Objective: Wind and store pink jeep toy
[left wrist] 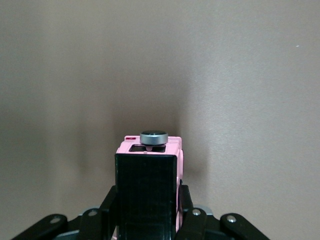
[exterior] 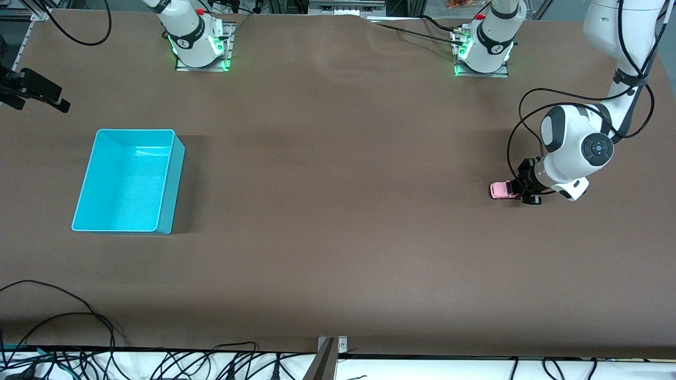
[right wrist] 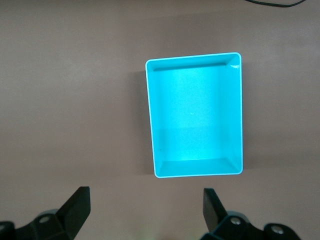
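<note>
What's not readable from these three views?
- Front view: the pink jeep toy is partly covered by the left end effector; its wheels are too small to see.
- Left wrist view: the jeep's wheels and sides are hidden by its black roof and the fingers.
- Right end effector: partly outside the front view; it hangs open over the cyan bin.
</note>
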You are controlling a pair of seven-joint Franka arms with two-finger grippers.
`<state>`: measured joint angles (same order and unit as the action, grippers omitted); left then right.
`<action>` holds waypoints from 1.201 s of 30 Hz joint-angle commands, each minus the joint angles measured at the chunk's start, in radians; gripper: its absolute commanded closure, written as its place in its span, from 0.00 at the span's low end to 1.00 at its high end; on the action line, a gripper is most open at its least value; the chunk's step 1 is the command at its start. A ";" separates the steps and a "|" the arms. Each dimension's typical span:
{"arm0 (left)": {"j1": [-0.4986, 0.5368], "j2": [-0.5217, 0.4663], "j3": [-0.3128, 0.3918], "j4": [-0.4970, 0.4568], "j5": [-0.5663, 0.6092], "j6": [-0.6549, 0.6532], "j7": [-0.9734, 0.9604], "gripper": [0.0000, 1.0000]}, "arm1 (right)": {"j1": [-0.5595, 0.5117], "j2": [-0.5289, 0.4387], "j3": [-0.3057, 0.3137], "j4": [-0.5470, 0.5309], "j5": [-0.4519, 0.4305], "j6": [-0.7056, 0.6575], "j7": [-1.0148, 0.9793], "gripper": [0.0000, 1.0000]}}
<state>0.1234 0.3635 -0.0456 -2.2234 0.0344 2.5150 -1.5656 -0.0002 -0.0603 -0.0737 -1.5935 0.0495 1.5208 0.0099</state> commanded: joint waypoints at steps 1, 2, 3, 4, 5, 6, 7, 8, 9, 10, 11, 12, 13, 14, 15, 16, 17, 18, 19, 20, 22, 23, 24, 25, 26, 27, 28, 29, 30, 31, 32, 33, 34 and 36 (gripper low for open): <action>-0.025 -0.040 -0.030 0.002 0.019 -0.025 -0.013 0.86 | 0.002 0.007 0.003 0.021 -0.017 -0.016 -0.001 0.00; -0.030 -0.043 -0.031 0.005 0.019 -0.028 -0.028 0.86 | 0.002 0.007 0.003 0.021 -0.017 -0.016 -0.001 0.00; -0.034 -0.050 -0.033 0.008 0.019 -0.028 -0.051 0.86 | 0.002 0.007 0.003 0.021 -0.017 -0.017 -0.001 0.00; -0.037 -0.054 -0.034 0.013 0.021 -0.028 -0.076 0.86 | 0.002 0.007 0.003 0.021 -0.017 -0.017 -0.001 0.00; -0.045 -0.054 -0.037 0.014 0.022 -0.028 -0.096 0.86 | 0.002 0.007 0.003 0.021 -0.017 -0.016 -0.001 0.00; -0.062 -0.054 -0.037 0.014 0.022 -0.028 -0.111 0.86 | 0.002 0.007 0.003 0.021 -0.017 -0.016 -0.001 0.00; -0.083 -0.054 -0.037 0.014 0.024 -0.028 -0.119 0.86 | 0.002 0.007 0.003 0.021 -0.017 -0.016 -0.001 0.00; -0.103 -0.054 -0.036 0.014 0.031 -0.028 -0.123 0.86 | 0.002 0.007 0.003 0.021 -0.017 -0.016 -0.001 0.00; -0.116 -0.054 -0.036 0.013 0.035 -0.028 -0.134 0.86 | 0.002 0.007 0.003 0.021 -0.017 -0.016 -0.001 0.00; -0.128 -0.054 -0.036 0.014 0.041 -0.028 -0.152 0.86 | 0.003 0.007 0.003 0.021 -0.017 -0.016 -0.001 0.00; -0.131 -0.051 -0.036 0.014 0.047 -0.027 -0.168 0.86 | 0.003 0.007 0.003 0.021 -0.017 -0.016 -0.001 0.00; -0.137 -0.048 -0.039 0.014 0.059 -0.024 -0.188 0.86 | 0.003 0.007 0.003 0.021 -0.017 -0.016 -0.001 0.00; -0.148 -0.044 -0.042 0.014 0.070 -0.021 -0.203 0.86 | 0.003 0.008 0.003 0.021 -0.017 -0.016 -0.001 0.00; -0.157 -0.040 -0.045 0.013 0.080 -0.019 -0.217 0.86 | 0.003 0.007 0.003 0.021 -0.017 -0.016 -0.001 0.00; -0.169 -0.029 -0.046 0.013 0.090 -0.016 -0.235 0.86 | 0.003 0.007 0.003 0.021 -0.017 -0.016 -0.001 0.00; -0.176 -0.021 -0.046 0.013 0.094 -0.013 -0.249 0.86 | 0.003 0.007 0.003 0.021 -0.017 -0.016 -0.001 0.00; -0.186 -0.014 -0.046 0.013 0.097 -0.005 -0.264 0.86 | 0.003 0.007 0.003 0.021 -0.017 -0.016 -0.001 0.00; -0.200 -0.008 -0.046 0.013 0.101 0.004 -0.283 0.86 | 0.003 0.007 0.003 0.021 -0.017 -0.016 -0.001 0.00; -0.208 -0.002 -0.046 0.013 0.101 0.010 -0.292 0.86 | 0.003 0.007 0.003 0.021 -0.017 -0.016 -0.001 0.00; -0.211 0.003 -0.046 0.013 0.101 0.011 -0.297 0.87 | 0.003 0.007 0.003 0.021 -0.017 -0.017 -0.001 0.00; -0.212 0.012 -0.048 0.013 0.101 0.015 -0.297 0.88 | 0.003 0.007 0.003 0.021 -0.017 -0.017 -0.001 0.00; -0.211 0.014 -0.048 0.014 0.101 0.016 -0.297 0.89 | 0.003 0.007 0.003 0.021 -0.017 -0.016 -0.001 0.00; -0.208 0.018 -0.048 0.014 0.101 0.016 -0.297 0.90 | 0.003 0.008 0.003 0.021 -0.017 -0.016 -0.001 0.00; -0.205 0.022 -0.048 0.014 0.099 0.016 -0.297 0.90 | 0.005 0.007 0.003 0.020 -0.017 -0.016 -0.001 0.00; -0.202 0.025 -0.048 0.014 0.097 0.019 -0.297 0.90 | 0.005 0.007 0.003 0.020 -0.017 -0.016 -0.001 0.00; -0.199 0.028 -0.048 0.014 0.094 0.025 -0.297 0.90 | 0.005 0.007 0.003 0.020 -0.017 -0.016 -0.001 0.00; -0.197 0.034 -0.048 0.014 0.090 0.034 -0.298 0.90 | 0.005 0.008 0.003 0.020 -0.017 -0.016 -0.001 0.00; -0.196 0.038 -0.048 0.014 0.090 0.041 -0.298 0.90 | 0.005 0.008 0.003 0.020 -0.017 -0.016 -0.001 0.00; -0.196 0.041 -0.048 0.014 0.090 0.044 -0.297 0.90 | 0.003 0.008 0.003 0.020 -0.017 -0.016 -0.001 0.00; -0.194 0.045 -0.046 0.014 0.091 0.044 -0.297 0.90 | 0.005 0.008 0.003 0.020 -0.017 -0.016 -0.001 0.00; -0.192 0.049 -0.046 0.014 0.094 0.044 -0.297 0.90 | 0.005 0.008 0.003 0.020 -0.017 -0.016 -0.001 0.00; -0.191 0.052 -0.045 0.014 0.097 0.044 -0.292 0.90 | 0.005 0.008 0.003 0.020 -0.017 -0.016 -0.001 0.00; -0.188 0.052 -0.043 0.014 0.097 0.045 -0.288 0.90 | 0.005 0.008 0.003 0.020 -0.017 -0.016 -0.001 0.00; -0.163 0.054 -0.045 0.014 0.101 0.045 -0.283 0.91 | 0.005 0.008 0.003 0.020 -0.017 -0.016 -0.001 0.00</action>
<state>-0.0767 0.3797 -0.0944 -2.2170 0.1014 2.5255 -1.8396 0.0018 -0.0588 -0.0736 -1.5935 0.0493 1.5207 0.0099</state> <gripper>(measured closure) 0.493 0.000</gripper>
